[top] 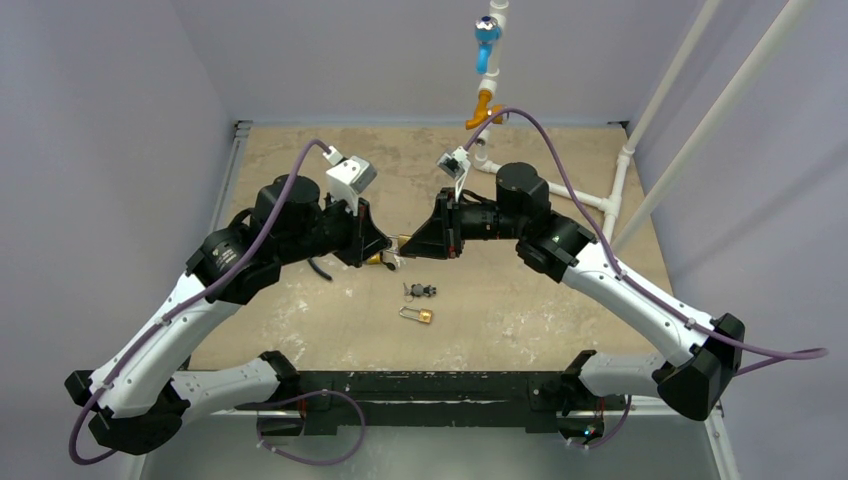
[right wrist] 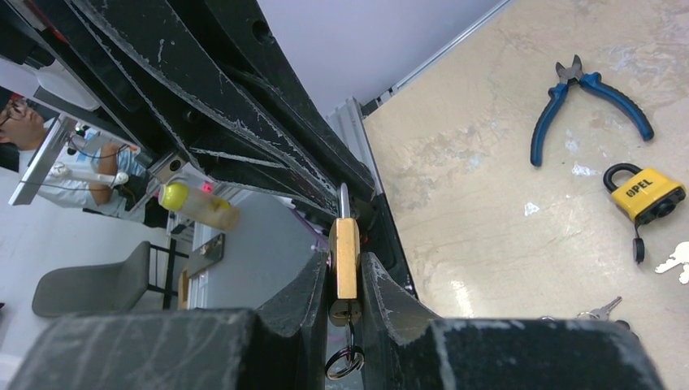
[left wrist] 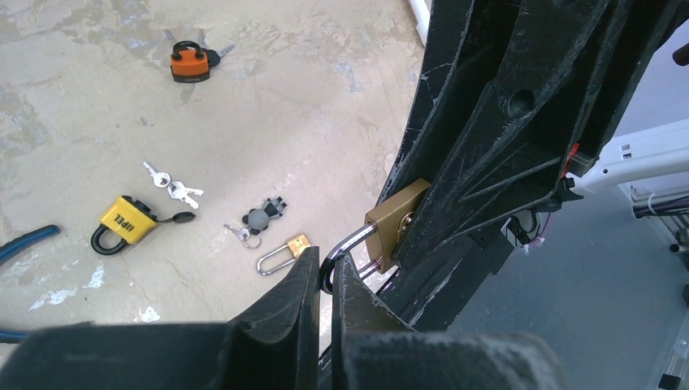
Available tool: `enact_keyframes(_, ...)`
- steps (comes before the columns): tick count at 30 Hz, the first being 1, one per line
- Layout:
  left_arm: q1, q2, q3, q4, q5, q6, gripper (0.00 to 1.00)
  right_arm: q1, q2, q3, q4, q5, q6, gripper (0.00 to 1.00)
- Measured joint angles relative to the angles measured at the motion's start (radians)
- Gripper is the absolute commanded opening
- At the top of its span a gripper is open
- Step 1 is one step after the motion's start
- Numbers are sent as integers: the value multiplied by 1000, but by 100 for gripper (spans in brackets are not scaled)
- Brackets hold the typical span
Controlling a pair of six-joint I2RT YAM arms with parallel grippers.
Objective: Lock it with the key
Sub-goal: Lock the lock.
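Observation:
A brass padlock is held in the air between both grippers, above the middle of the table. My right gripper is shut on its body. A key on a small ring hangs from the keyway at the bottom. My left gripper is shut on the steel shackle, with the brass body just beyond its fingertips. In the top view the two grippers meet tip to tip, left and right. I cannot tell whether the shackle is seated.
On the table lie a small brass padlock, a grey key fob with keys, loose keys, a yellow padlock, an orange padlock and blue pliers. White pipes with a blue valve stand at the back right.

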Motion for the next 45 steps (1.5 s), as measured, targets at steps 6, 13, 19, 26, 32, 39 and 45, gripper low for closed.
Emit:
enact_keyframes(6,-5,0,7,-16,-2,-5,0,0,5,0,0,-15,0,0)
enact_keyframes(13,-6,0,11,-21,3,-14,0,0,8,6,-3,-26,-6,0)
enact_keyframes(19,-6,0,11,-21,4,-33,0,0,8,8,-6,-29,-7,0)
enact_keyframes(26,-11,4,15,-18,18,-48,0,2,13,12,-4,-38,-7,0)
enact_keyframes(32,-13,4,16,-19,26,-56,0,2,13,13,-5,-47,-7,0)
enact_keyframes(39,-22,6,38,-47,17,-41,0,8,12,13,-5,-53,-7,0)
enact_keyframes(45,-39,-16,66,-71,-10,-5,0,18,-3,7,51,-63,-6,0)
